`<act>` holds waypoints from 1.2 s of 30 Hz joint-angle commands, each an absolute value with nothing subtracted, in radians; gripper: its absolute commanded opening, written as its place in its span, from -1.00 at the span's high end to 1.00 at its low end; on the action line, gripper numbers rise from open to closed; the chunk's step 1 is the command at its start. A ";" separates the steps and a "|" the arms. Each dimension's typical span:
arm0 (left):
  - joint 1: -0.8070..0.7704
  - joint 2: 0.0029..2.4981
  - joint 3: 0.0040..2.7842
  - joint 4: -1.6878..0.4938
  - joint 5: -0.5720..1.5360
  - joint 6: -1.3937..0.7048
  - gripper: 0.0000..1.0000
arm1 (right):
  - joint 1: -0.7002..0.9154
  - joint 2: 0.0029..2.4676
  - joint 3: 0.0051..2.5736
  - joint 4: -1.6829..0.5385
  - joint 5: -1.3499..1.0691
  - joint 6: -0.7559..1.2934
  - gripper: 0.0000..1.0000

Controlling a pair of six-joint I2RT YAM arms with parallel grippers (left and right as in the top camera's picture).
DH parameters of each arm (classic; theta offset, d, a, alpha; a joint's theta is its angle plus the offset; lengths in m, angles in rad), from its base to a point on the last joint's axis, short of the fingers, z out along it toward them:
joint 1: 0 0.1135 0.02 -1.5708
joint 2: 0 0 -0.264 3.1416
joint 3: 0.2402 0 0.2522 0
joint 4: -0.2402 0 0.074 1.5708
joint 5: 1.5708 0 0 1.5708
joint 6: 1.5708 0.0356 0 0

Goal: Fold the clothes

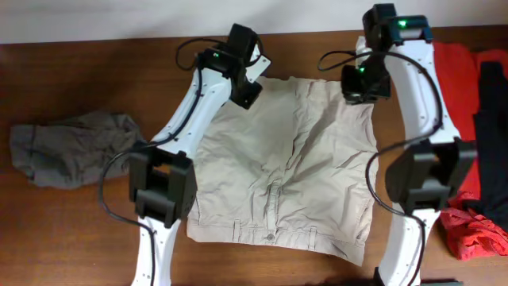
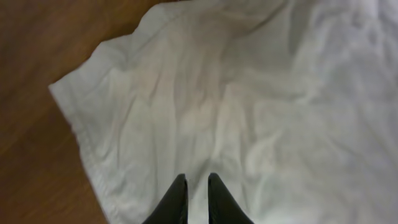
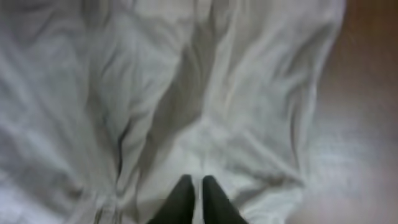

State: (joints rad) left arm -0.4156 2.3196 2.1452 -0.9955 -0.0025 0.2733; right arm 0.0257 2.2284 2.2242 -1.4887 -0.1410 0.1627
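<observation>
The light beige shorts [image 1: 286,167] lie spread flat on the wooden table, waistband toward the front edge and legs toward the back. My left gripper [image 1: 248,94] is over the far left leg corner; in the left wrist view its jaws [image 2: 197,177] are nearly together just above the pale fabric [image 2: 249,93], near the hem. My right gripper [image 1: 357,94] is over the far right leg corner; in the right wrist view its jaws [image 3: 196,179] are close together above the wrinkled fabric [image 3: 124,81]. Neither visibly pinches any cloth.
A crumpled gray garment [image 1: 71,147] lies at the left of the table. Red garments [image 1: 456,71] and a black one [image 1: 492,119] lie at the right edge, with more red cloth [image 1: 472,230] at the front right. Both arms reach in from the front edge.
</observation>
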 commanded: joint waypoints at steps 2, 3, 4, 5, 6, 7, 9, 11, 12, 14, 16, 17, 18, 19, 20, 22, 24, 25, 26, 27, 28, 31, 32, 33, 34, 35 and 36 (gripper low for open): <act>-0.400 2.389 2.146 -0.930 0.024 0.293 0.75 | 0.019 2.335 2.223 -1.426 -0.147 0.187 0.92; -0.398 2.400 2.146 -0.915 0.029 0.293 0.75 | 0.019 2.355 2.223 -1.412 -0.147 0.193 0.92; -0.394 2.412 2.146 -0.903 0.031 0.294 0.74 | 0.019 2.374 2.223 -1.398 -0.146 0.193 0.92; -0.391 2.426 2.146 -0.892 0.031 0.294 0.74 | 0.019 2.397 2.223 -1.381 -0.146 0.192 0.92; -0.389 2.436 2.146 -0.886 0.031 0.294 0.75 | 0.019 2.414 2.223 -1.367 -0.147 0.192 0.92; -0.386 2.449 2.146 -0.882 0.031 0.294 0.75 | 0.019 2.434 2.223 -1.348 -0.146 0.192 0.92; -0.379 2.474 2.146 -0.877 0.030 0.294 0.74 | 0.019 2.461 2.223 -1.324 -0.146 0.192 0.92; -0.369 2.497 2.146 -0.875 0.030 0.294 0.74 | 0.019 2.480 2.223 -1.303 -0.130 0.192 0.92; -0.363 2.508 2.146 -0.874 0.026 0.294 0.75 | 0.019 2.487 2.223 -1.293 -0.109 0.192 0.92; -0.345 2.522 2.146 -0.871 0.010 0.293 0.76 | 0.019 2.497 2.223 -1.282 -0.059 0.192 0.92; -0.324 2.532 2.146 -0.863 -0.005 0.293 0.76 | 0.019 2.509 2.222 -1.265 -0.004 0.192 0.92; -0.312 2.534 2.146 -0.860 -0.013 0.293 0.77 | 0.018 2.517 2.222 -1.254 0.025 0.192 0.92; -0.300 2.537 2.146 -0.856 -0.022 0.293 0.76 | 0.015 2.525 2.221 -1.243 0.047 0.192 0.92; -0.289 2.537 2.146 -0.854 -0.024 0.293 0.76 | 0.012 2.528 2.221 -1.235 0.060 0.192 0.92; -0.274 2.537 2.146 -0.852 -0.025 0.293 0.76 | 0.009 2.537 2.221 -1.224 0.068 0.192 0.92; -0.241 2.537 2.146 -0.847 -0.025 0.293 0.76 | -0.009 2.551 2.221 -1.197 0.069 0.192 0.92; -0.209 2.538 2.146 -0.842 -0.025 0.293 0.76 | -0.030 2.558 2.221 -1.177 0.070 0.192 0.92; -0.199 2.537 2.146 -0.841 -0.024 0.293 0.76 | -0.039 2.560 2.221 -1.168 0.070 0.192 0.92; -0.187 2.537 2.146 -0.837 -0.022 0.293 0.76 | -0.050 2.559 2.221 -1.158 0.078 0.194 0.92; -0.179 2.537 2.146 -0.832 -0.022 0.293 0.76 | -0.061 2.559 2.221 -1.147 0.093 0.204 0.92; -0.170 2.537 2.146 -0.821 -0.022 0.293 0.76 | -0.076 2.559 2.222 -1.131 0.094 0.203 0.92; -0.167 2.537 2.160 -0.812 -0.022 0.292 0.74 | -0.101 2.556 2.232 -1.098 0.028 0.108 0.92; -0.170 2.537 2.175 -0.816 -0.021 0.284 0.70 | -0.106 2.553 2.244 -1.099 -0.030 0.030 0.91; -0.174 2.534 2.191 -0.823 -0.021 0.282 0.66 | -0.107 2.550 2.255 -1.104 -0.068 -0.017 0.89; -0.178 2.530 2.214 -0.830 -0.022 0.282 0.65 | -0.109 2.543 2.268 -1.111 -0.094 -0.038 0.87; -0.182 2.523 2.238 -0.836 -0.022 0.282 0.64 | -0.112 2.532 2.284 -1.118 -0.114 -0.041 0.84; -0.186 2.513 2.265 -0.846 -0.022 0.281 0.56 | -0.114 2.522 2.299 -1.126 -0.131 -0.041 0.84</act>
State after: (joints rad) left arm -0.1600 2.5149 2.1715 -0.8349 -0.0185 0.2768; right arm -0.1116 2.5378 2.2414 -1.1137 -0.0319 0.0586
